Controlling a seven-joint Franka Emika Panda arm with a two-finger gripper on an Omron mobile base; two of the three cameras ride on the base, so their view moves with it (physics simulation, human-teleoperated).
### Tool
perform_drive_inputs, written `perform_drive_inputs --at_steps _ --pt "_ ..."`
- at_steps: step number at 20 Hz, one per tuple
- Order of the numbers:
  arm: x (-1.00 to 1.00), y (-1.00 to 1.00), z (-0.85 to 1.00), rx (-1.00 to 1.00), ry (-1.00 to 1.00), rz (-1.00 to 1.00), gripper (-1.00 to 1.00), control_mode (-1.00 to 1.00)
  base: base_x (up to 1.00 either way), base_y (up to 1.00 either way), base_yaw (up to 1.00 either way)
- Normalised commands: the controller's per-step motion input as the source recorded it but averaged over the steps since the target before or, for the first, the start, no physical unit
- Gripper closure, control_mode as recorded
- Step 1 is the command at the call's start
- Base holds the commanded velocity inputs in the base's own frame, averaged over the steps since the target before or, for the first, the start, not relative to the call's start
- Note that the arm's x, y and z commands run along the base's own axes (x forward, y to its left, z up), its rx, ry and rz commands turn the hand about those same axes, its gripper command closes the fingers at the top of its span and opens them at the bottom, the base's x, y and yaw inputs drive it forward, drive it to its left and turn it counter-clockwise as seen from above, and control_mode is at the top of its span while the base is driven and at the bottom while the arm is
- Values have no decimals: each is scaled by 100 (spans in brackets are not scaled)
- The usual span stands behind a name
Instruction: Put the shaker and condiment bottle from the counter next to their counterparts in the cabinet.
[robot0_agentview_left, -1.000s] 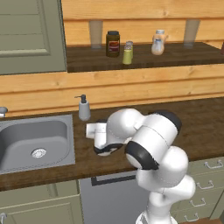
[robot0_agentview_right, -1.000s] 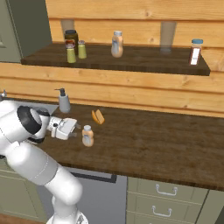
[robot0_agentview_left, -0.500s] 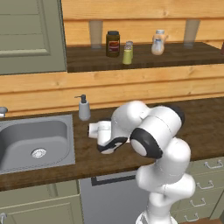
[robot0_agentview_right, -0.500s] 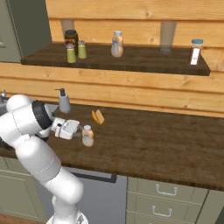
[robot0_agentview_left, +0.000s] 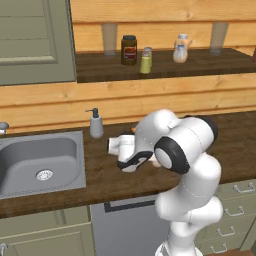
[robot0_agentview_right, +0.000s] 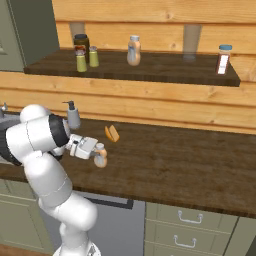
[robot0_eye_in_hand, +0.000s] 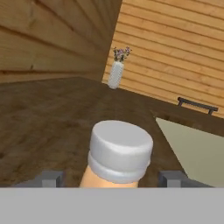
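The condiment bottle (robot0_agentview_right: 101, 160), peach-orange with a pale cap, stands upright on the dark wood counter (robot0_agentview_right: 190, 165). My gripper (robot0_agentview_right: 99, 152) reaches in level from the left and is open, one fingertip on each side of the bottle. In the hand view its cap (robot0_eye_in_hand: 120, 149) sits midway between the fingertips (robot0_eye_in_hand: 50, 178), with a gap on both sides. In the cabinet (robot0_agentview_right: 165, 71), two yellow-green shakers (robot0_agentview_right: 81, 62) (robot0_agentview_right: 93, 56) stand side by side, and a matching peach bottle (robot0_agentview_right: 133, 51) stands to their right. The same shakers (robot0_agentview_left: 145, 63) and peach bottle (robot0_agentview_left: 180, 50) show in the left base view.
A grey soap dispenser (robot0_agentview_right: 73, 115) stands at the back left and an orange wedge (robot0_agentview_right: 112, 133) lies just behind the bottle. The sink (robot0_agentview_left: 40, 165) is on the left. The shelf also holds a dark jar (robot0_agentview_right: 80, 43) and a blue-capped bottle (robot0_agentview_right: 223, 58).
The hand has slid to the right along the counter up to the condiment bottle. Its fingers now stand on either side of it and are still wide open.
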Motion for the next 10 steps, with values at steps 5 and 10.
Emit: perform_drive_inputs --at_steps 5,10 --pt "-7 -28 13 3 0 0 100 -100 0 0 0" --pt "-28 -4 78 0 0 0 100 -100 0 0 0"
